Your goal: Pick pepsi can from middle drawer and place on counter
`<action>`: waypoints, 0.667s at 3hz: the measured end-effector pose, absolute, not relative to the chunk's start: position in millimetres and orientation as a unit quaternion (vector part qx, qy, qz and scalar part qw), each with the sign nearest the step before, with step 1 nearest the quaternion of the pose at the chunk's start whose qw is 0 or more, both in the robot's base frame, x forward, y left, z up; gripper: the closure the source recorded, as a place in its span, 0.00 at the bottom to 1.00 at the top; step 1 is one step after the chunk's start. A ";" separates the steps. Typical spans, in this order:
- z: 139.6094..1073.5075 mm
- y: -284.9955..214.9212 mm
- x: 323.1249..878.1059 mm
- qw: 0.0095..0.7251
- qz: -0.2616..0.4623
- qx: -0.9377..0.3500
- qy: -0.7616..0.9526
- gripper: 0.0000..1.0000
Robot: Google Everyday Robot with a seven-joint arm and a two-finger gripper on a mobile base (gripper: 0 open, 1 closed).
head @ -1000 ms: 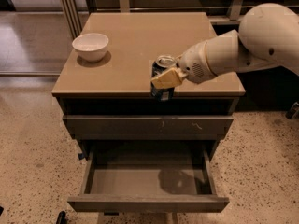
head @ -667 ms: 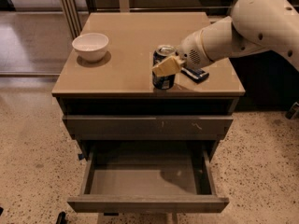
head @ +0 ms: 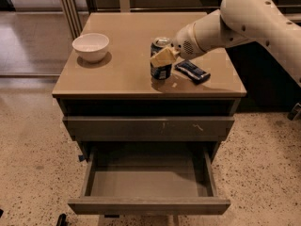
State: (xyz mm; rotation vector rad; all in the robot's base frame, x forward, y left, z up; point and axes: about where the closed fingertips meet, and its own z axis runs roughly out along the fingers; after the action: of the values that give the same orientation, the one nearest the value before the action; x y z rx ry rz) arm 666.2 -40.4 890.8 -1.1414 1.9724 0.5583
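The pepsi can (head: 160, 61), dark blue with a silver top, stands upright on the tan counter (head: 122, 41), right of its middle. My gripper (head: 164, 55) reaches in from the right on a white arm and is shut on the can, with a pale yellow finger (head: 163, 57) across the can's upper side. The can's base looks level with the counter surface. The middle drawer (head: 149, 204) is pulled out below, and its grey inside is bare.
A white bowl (head: 91, 46) stands on the counter's left side. A flat dark snack-bar wrapper (head: 192, 71) lies just right of the can. A shut drawer front with pale scratches (head: 150, 127) sits above the open drawer. Speckled floor surrounds the cabinet.
My gripper has carried the can from over the counter's front edge further back onto the counter. The wrapper, hidden by the arm at first, now shows beside the can.
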 end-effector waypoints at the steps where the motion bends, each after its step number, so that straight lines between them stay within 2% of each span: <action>1: 881.3 -36.4 678.2 0.385 0.222 -0.448 0.775 1.00; 2: 870.5 -32.6 684.3 0.378 0.228 -0.447 0.778 1.00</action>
State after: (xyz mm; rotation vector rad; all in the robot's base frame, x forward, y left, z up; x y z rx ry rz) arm 684.3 -32.6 870.5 -1.1429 1.9872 0.5835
